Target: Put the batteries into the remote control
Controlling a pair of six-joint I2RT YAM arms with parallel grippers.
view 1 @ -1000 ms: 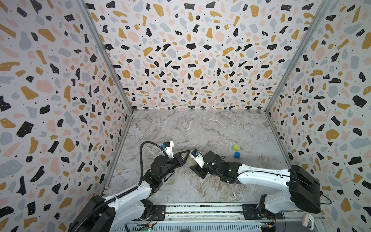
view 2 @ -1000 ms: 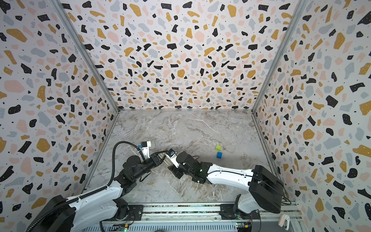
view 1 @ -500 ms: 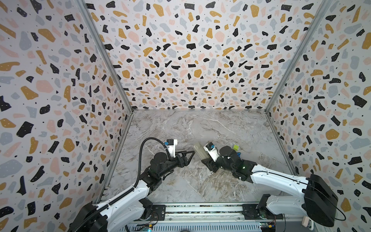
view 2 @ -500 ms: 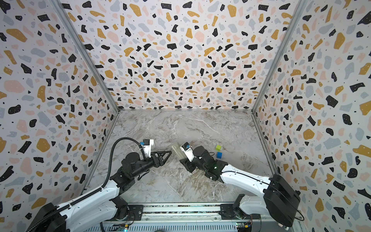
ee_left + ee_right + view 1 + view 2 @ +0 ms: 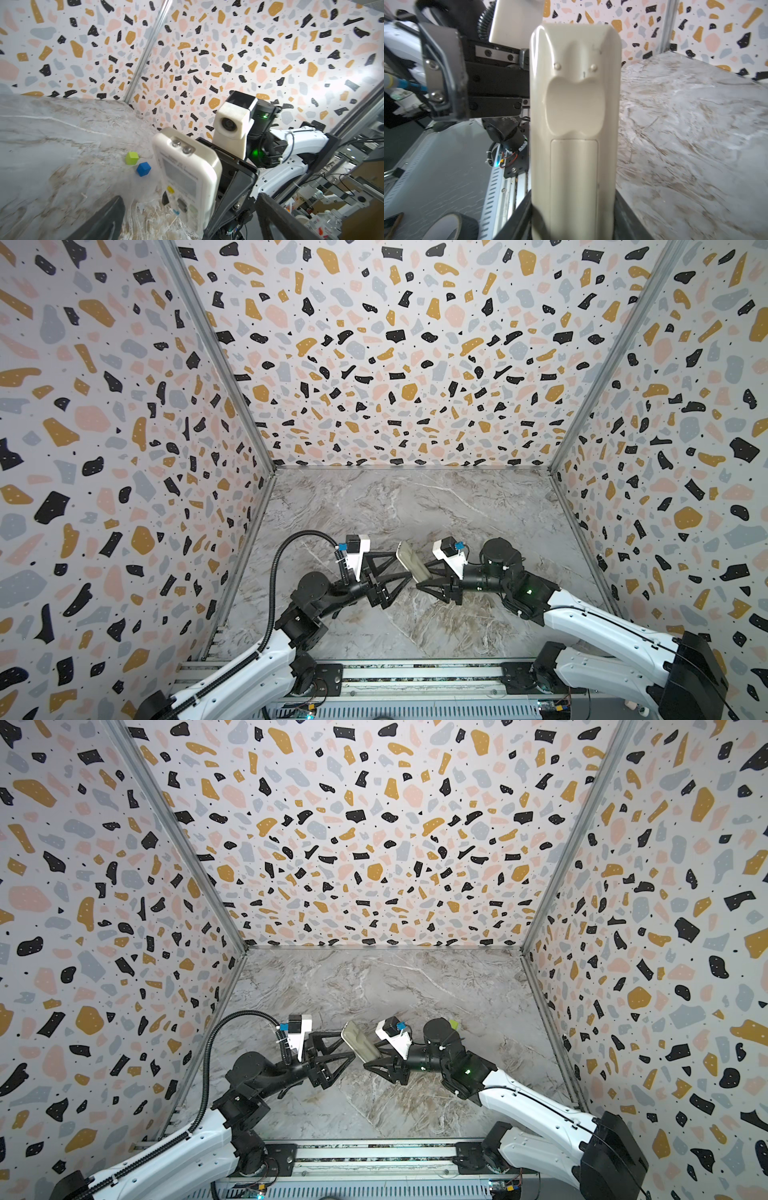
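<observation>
The remote control [image 5: 412, 564] is a slim white bar held up off the marble floor, tilted, with my right gripper [image 5: 422, 577] shut on its lower end. Its flat back, with the closed cover panel [image 5: 574, 176], fills the right wrist view, and a black finger [image 5: 623, 216] presses each side. The left wrist view shows the remote control's [image 5: 187, 176] grey display and coloured buttons. My left gripper [image 5: 405, 568] stands open right next to it, fingers [image 5: 104, 220] spread wide apart. The batteries are out of view.
A green cube [image 5: 131, 158] and a blue cube [image 5: 143, 169] lie on the floor behind the remote, near the right wall; the green cube [image 5: 454, 1024] peeks out behind my right arm. Terrazzo walls close three sides. A metal rail [image 5: 415, 674] runs along the front.
My left gripper has opened wide and let go of the remote. The right arm has lifted the remote higher, still between both grippers.
</observation>
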